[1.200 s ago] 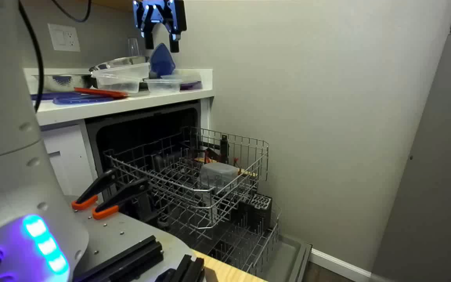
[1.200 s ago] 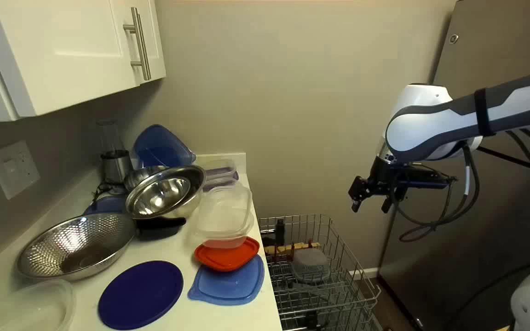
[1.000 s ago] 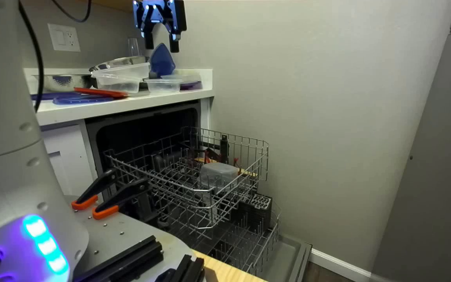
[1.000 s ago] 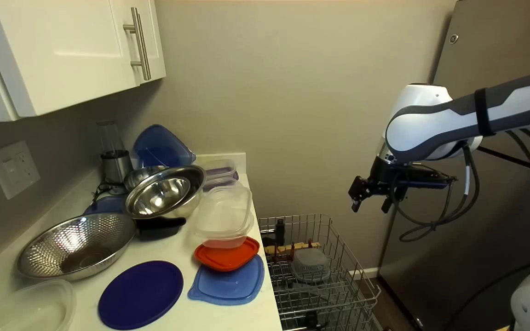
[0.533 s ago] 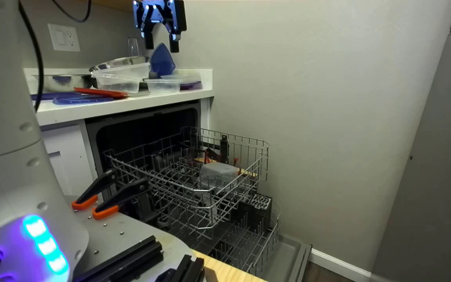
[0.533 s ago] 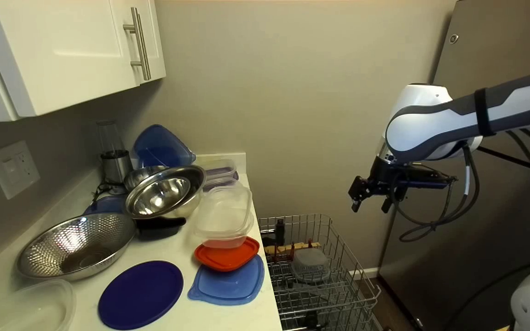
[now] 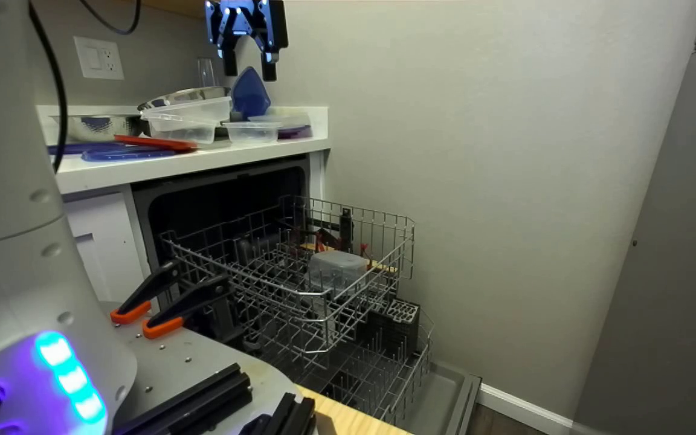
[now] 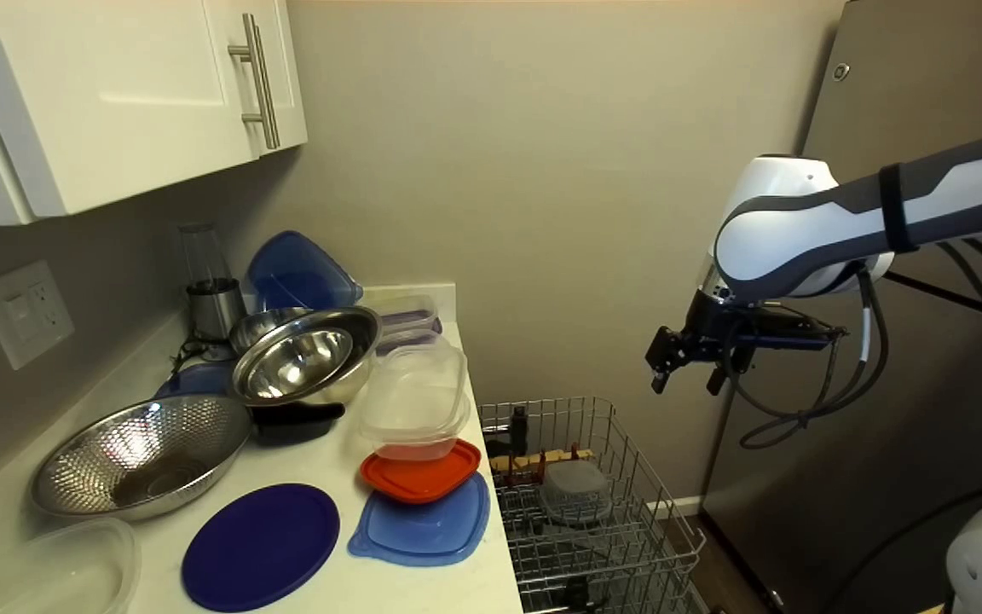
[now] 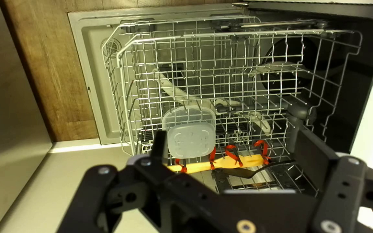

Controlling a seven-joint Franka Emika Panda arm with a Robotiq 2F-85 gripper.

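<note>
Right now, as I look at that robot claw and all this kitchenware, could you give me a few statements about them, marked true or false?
1. The black, two-fingered gripper hangs open, holding nothing. True.
2. The translucent, rounded-square plastic container sits in the grey metal-wire upper rack. True.
3. The rack is pushed fully in. False: it juts out of the dark-walled dishwasher.
4. The round, dark-blue plastic lid lies in the rack. False: the lid lies on the white countertop.
5. The wide, textured metal bowl stands on the countertop. True.
</note>
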